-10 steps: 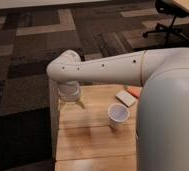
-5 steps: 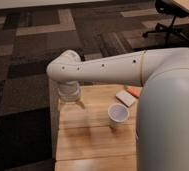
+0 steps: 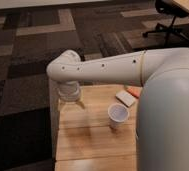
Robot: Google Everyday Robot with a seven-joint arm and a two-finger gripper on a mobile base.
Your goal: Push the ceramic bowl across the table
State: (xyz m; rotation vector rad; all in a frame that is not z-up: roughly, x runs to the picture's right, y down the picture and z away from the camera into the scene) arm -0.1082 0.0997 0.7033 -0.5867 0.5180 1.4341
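Pointing down, gripper (image 3: 71,102) hangs above far table (image 3: 88,145) corner.

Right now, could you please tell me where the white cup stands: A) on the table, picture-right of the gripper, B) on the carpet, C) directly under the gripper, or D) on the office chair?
A: the white cup stands upright on the table, picture-right of the gripper, which hangs over the table's far left corner.
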